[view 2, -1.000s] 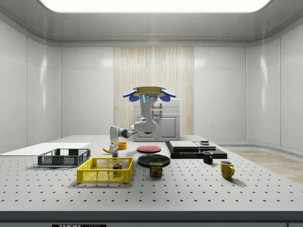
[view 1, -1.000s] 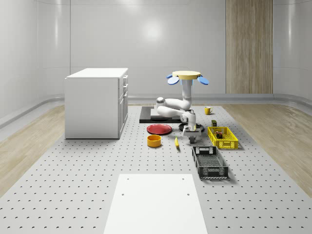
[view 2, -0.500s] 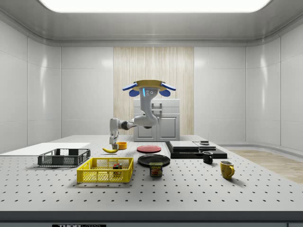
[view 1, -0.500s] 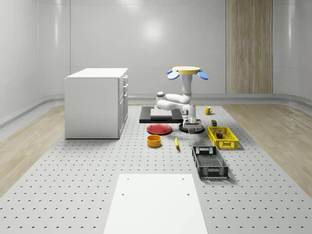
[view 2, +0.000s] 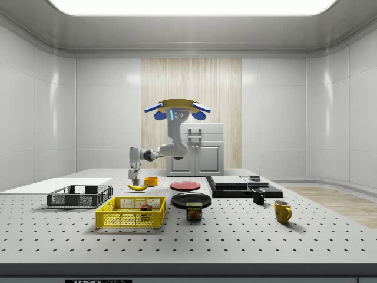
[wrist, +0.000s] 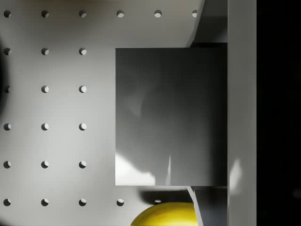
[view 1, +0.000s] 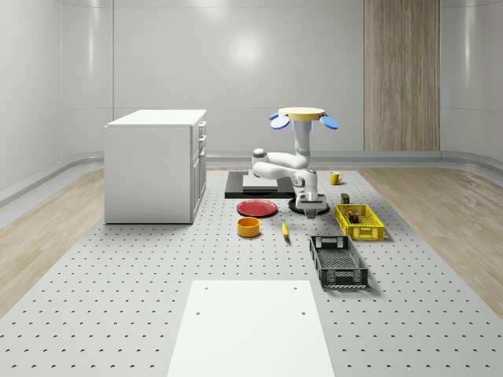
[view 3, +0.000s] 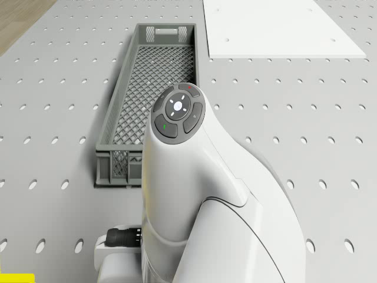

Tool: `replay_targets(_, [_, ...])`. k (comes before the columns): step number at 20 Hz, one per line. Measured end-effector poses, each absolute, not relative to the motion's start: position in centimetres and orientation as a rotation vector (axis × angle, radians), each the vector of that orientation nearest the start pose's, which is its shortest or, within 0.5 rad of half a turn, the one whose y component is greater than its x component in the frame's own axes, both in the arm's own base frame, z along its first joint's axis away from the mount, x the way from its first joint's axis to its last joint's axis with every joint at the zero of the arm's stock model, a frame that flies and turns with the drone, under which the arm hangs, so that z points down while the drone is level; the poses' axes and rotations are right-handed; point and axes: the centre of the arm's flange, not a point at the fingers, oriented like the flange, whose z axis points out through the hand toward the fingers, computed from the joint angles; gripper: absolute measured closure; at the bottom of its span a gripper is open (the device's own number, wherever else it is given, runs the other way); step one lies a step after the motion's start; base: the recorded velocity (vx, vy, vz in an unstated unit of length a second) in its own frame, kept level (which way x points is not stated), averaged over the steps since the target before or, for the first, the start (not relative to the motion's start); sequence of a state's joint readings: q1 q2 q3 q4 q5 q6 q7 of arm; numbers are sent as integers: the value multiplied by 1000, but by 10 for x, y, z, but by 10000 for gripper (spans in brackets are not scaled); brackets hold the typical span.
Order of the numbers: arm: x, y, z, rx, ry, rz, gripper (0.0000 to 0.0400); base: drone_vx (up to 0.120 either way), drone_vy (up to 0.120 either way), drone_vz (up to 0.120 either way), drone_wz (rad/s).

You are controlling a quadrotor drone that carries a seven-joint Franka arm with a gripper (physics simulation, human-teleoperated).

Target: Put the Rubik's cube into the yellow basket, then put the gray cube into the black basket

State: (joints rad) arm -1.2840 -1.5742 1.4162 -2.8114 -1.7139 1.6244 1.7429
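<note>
The gray cube [wrist: 169, 117] sits between my fingers [wrist: 211, 23], gripped on two opposite faces. My gripper [view 1: 312, 207] [view 2: 135, 178] hangs a little above the table, between the banana [view 1: 284, 228] and the yellow basket [view 1: 359, 222]. The Rubik's cube [view 1: 354, 216] [view 2: 144, 207] lies inside the yellow basket [view 2: 131, 213]. The black basket [view 1: 338, 260] [view 2: 79, 196] [view 3: 154, 88] stands nearer the whole-scene camera, empty as far as I can see. The drone [view 1: 302, 117] [view 2: 175, 107] hovers above the table, its arm [view 3: 194, 194] reaching down.
A red plate [view 1: 257, 208], an orange bowl [view 1: 248, 227] and the banana [wrist: 164, 216] lie toward the whole-scene view's left of the gripper. A white cabinet [view 1: 156, 165] stands farther left. A can [view 2: 194, 211], two mugs [view 2: 282, 211] and a white sheet [view 1: 251, 326] are also on the table.
The gripper has risen from the table with the gray cube and shifted toward the side view's left. The drone has climbed slightly and drifted the same way.
</note>
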Motion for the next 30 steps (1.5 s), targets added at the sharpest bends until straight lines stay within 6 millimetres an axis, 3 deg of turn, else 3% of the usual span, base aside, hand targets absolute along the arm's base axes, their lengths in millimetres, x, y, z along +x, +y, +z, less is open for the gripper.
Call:
replay_targets(6, [326, -12, 484, 1, -2, 786, 150, 120, 113, 0, 0])
replay_targets(30, [326, -12, 484, 1, -2, 786, 150, 120, 5, 8, 0])
